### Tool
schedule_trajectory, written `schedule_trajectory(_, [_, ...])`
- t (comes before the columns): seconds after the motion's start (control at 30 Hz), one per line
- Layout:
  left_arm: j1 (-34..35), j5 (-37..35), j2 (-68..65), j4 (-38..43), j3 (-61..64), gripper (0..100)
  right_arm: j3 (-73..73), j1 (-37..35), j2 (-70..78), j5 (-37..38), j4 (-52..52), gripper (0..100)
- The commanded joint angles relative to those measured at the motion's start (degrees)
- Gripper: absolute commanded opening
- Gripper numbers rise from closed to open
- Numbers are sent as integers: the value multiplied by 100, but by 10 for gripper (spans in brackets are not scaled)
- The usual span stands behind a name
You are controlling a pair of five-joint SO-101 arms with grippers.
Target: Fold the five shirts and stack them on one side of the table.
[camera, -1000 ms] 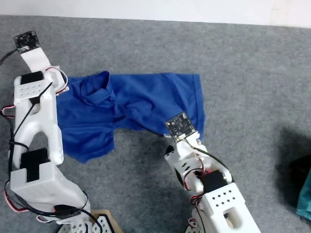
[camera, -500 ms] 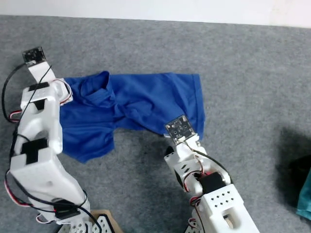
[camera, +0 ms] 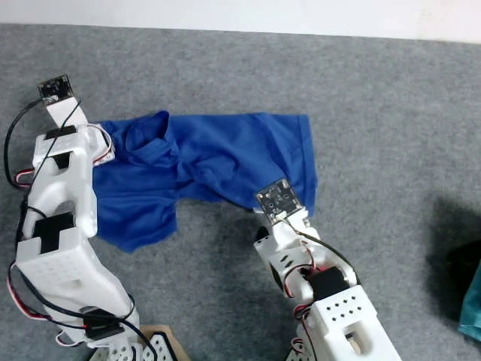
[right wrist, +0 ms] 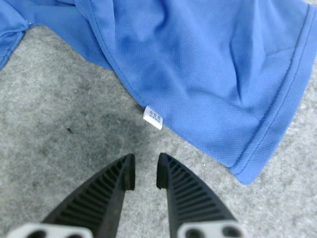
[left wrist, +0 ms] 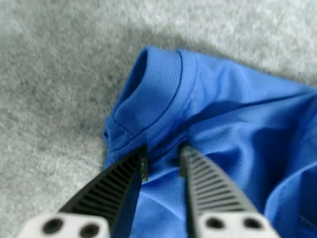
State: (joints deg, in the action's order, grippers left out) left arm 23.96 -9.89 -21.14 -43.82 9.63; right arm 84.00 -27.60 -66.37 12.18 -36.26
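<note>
Blue cloth is the main thing to see: 1 blue shirt lies on the grey desk. From the middle of the desk it sits a bit toward 10 o'clock. It is spread out flat but bumpy, and it is not folded. Its neck hole is at the 9 o'clock end and its bottom edge is at the 3 o'clock end. 1 sleeve sticks out toward 7 o'clock.

On the underside of the shirt's lower edge there is a small white tag. It has tiny marks on it, but they are too small to read.

In the high view the left arm is at the 9 o'clock side of the shirt. Its wrist view shows the left tool on the shirt, right by a rolled-up edge with stitching. Its 2 black fingers are a little bit apart. The blue cloth is under the tips, and the tool is not squeezing it.

The right arm is at the 5 o'clock side of the shirt. The right tool is over the bare grey desk, near the tag and just short of the shirt. Its 2 fingers have a thin gap with nothing in it.

At the 4 o'clock edge of the high view there is a bit of teal cloth beside a dark thing that I cannot make out.
</note>
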Motion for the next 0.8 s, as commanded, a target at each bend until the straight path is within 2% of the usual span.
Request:
schedule_trajectory(0.0, [-154, 18, 374, -141, -145, 17, -57, 48, -66, 70, 110, 91])
schedule_trajectory(0.1, [-154, 18, 409, -158, -136, 5, -57, 48, -66, 70, 110, 91])
schedule_trajectory(0.3, [-119, 18, 462, -791, -189, 6, -57, 48, -66, 70, 110, 91])
schedule_trajectory(0.47, [4, 18, 602, -853, -127, 6, -57, 48, -75, 70, 110, 91])
schedule_trajectory(0.63, [224, 18, 1464, -1240, 110, 6, -57, 48, -75, 70, 110, 91])
schedule_trajectory(0.77, [330, 53, 2273, -1248, 910, 6, -57, 48, -75, 70, 110, 91])
